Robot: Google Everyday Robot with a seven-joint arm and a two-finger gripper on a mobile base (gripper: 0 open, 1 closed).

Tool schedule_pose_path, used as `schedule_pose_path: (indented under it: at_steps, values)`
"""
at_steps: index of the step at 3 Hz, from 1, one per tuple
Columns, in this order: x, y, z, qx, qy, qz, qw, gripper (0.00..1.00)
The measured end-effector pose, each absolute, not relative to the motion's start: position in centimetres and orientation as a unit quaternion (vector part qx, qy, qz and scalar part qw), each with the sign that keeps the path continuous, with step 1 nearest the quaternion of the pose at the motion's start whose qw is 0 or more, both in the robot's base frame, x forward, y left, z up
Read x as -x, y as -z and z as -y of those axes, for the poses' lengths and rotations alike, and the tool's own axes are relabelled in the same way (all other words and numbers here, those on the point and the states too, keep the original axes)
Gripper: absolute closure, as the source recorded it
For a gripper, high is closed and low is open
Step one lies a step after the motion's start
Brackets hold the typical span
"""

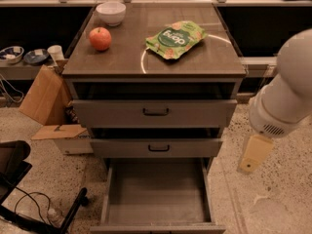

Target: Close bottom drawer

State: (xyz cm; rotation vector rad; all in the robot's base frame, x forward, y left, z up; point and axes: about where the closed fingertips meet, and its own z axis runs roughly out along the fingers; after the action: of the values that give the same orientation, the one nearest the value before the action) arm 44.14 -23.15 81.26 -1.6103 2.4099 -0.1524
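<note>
The bottom drawer (156, 191) of the grey cabinet (154, 113) is pulled far out toward me. Its long grey tray is empty, and its front reaches the lower edge of the view, so the handle is out of sight. The middle drawer (157, 148) and the top drawer (155, 113) stand slightly out, each with a dark loop handle. My gripper (252, 156), a cream part under the white arm (287, 94), hangs at the right of the cabinet, level with the middle drawer and apart from the bottom drawer.
On the cabinet top lie a red apple (100, 38), a white bowl (111, 12) and a green snack bag (175, 38). A cardboard box (43, 99) stands to the left. A black chair base and cables (34, 206) lie at the lower left.
</note>
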Motion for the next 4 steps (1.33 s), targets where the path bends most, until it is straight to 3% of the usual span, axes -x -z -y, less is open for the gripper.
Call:
schedule_pose_path:
  at_steps: [2,4]
  values:
    - [-44.9,-69.4,23.8,0.547,0.138,-0.819,0.106,0.00]
    - [-45.3,-69.1,25.0,0.530,0.165,-0.824,0.111,0.00]
